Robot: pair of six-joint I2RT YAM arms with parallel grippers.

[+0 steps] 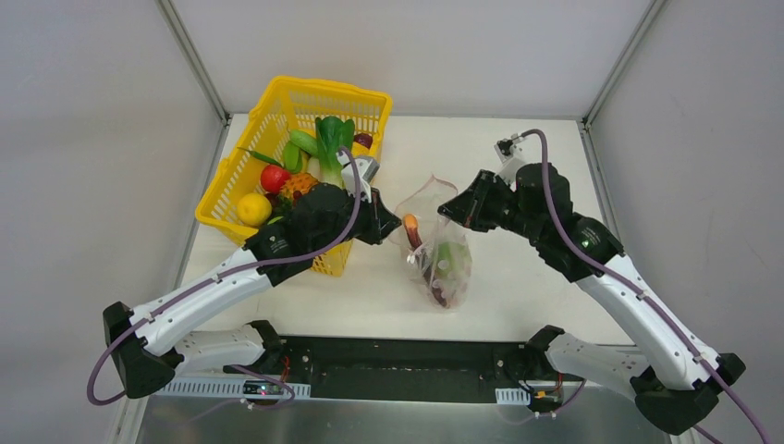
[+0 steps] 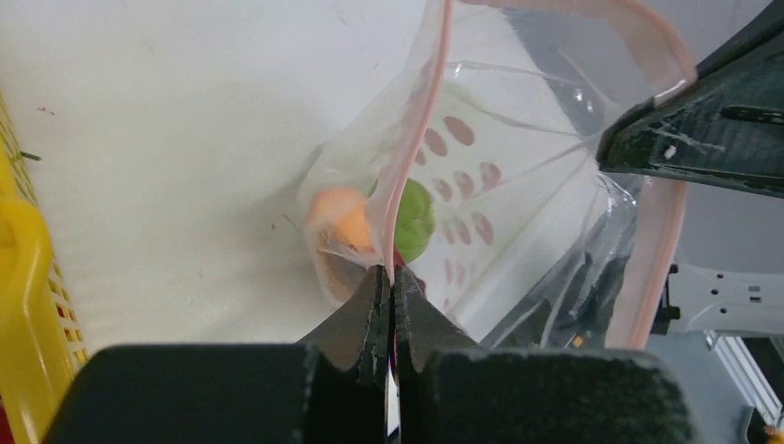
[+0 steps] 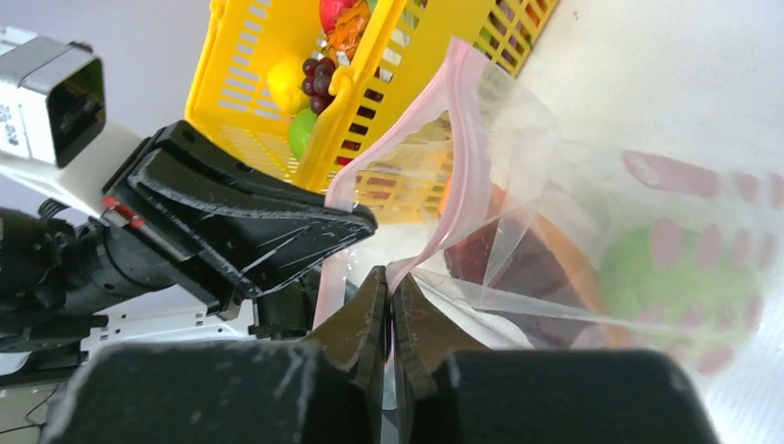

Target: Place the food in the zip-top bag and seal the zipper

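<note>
The clear zip-top bag lies mid-table with its mouth held open between my two grippers. It holds an orange piece, a green piece and a dark red piece. My left gripper is shut on the pink zipper strip at the bag's left edge. My right gripper is shut on the zipper strip at the right edge. More food sits in the yellow basket: lemon, red fruit, leafy greens, grapes.
The yellow mesh basket stands at the back left, partly under my left arm. White walls with metal frame posts close in the table on three sides. Bare white tabletop lies right of the bag.
</note>
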